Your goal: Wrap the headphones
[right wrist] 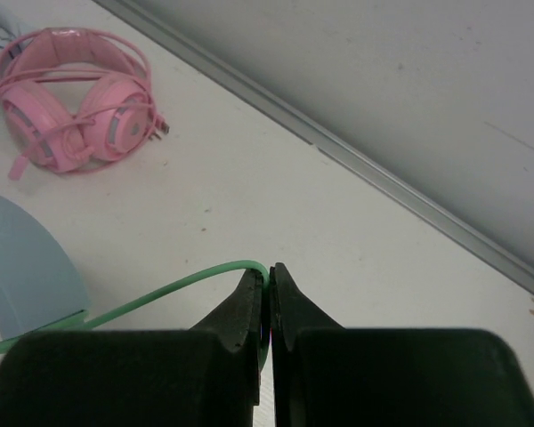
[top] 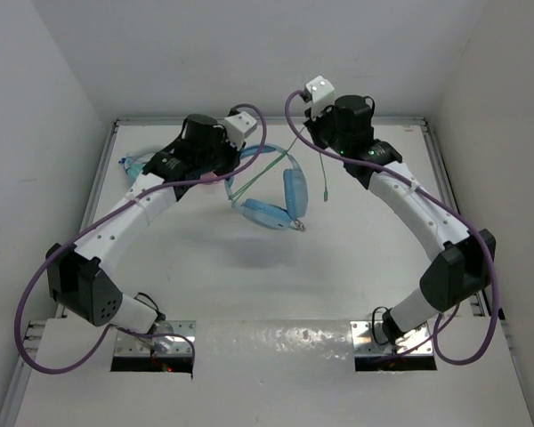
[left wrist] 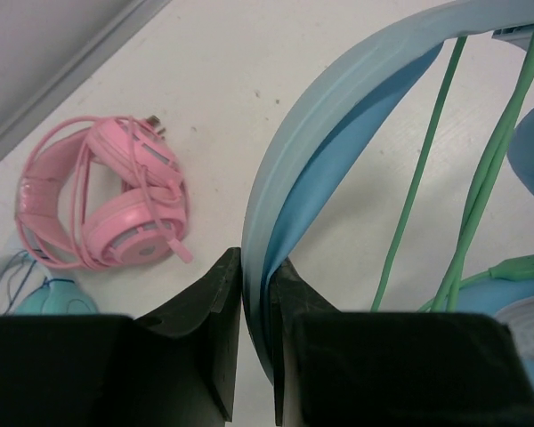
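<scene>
The light-blue headphones point(top: 276, 203) hang just above the middle of the table, earcups low and to the right. My left gripper point(top: 226, 172) is shut on their wide headband point(left wrist: 338, 107), which is pinched between its fingers point(left wrist: 258, 267). Strands of the pale-green cable point(left wrist: 418, 178) run past the headband's inner side toward an earcup. My right gripper point(top: 311, 133) is raised at the back right and is shut on the cable point(right wrist: 160, 289), which curves out of its tips point(right wrist: 267, 271) to the left. The cable's plug end point(top: 325, 194) dangles free.
Pink headphones point(left wrist: 107, 191) with their cord wound round them lie at the back left, also in the right wrist view point(right wrist: 71, 98). Smaller teal headphones point(top: 133, 166) sit beside them near the left wall. A metal rail point(right wrist: 383, 178) edges the back of the table.
</scene>
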`<action>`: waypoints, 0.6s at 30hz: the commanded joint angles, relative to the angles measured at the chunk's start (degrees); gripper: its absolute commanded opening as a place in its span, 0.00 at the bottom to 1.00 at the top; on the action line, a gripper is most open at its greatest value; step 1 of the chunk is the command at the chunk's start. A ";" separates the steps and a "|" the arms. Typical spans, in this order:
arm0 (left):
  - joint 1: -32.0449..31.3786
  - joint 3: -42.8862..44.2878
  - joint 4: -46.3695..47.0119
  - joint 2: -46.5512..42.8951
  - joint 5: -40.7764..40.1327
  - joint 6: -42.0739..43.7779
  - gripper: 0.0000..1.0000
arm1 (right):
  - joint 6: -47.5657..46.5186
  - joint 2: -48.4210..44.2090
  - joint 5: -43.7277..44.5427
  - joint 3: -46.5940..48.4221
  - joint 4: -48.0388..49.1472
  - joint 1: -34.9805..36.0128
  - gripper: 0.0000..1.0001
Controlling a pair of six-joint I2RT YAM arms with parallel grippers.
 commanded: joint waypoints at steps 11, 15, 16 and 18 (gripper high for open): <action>0.42 8.60 -9.39 -1.24 15.24 -11.84 0.00 | 9.98 -4.17 -19.91 -25.66 28.78 -3.64 0.22; 0.51 11.06 -9.57 -0.37 16.04 -13.25 0.00 | 14.11 -4.35 -22.82 -32.42 36.87 -3.73 0.28; 0.51 11.59 -9.57 -0.28 16.56 -13.51 0.00 | 15.08 -4.26 -22.82 -33.31 37.76 -3.64 0.32; 0.51 11.86 -9.48 0.16 17.26 -14.30 0.00 | 16.22 -3.47 -23.00 -35.25 39.87 -3.73 0.42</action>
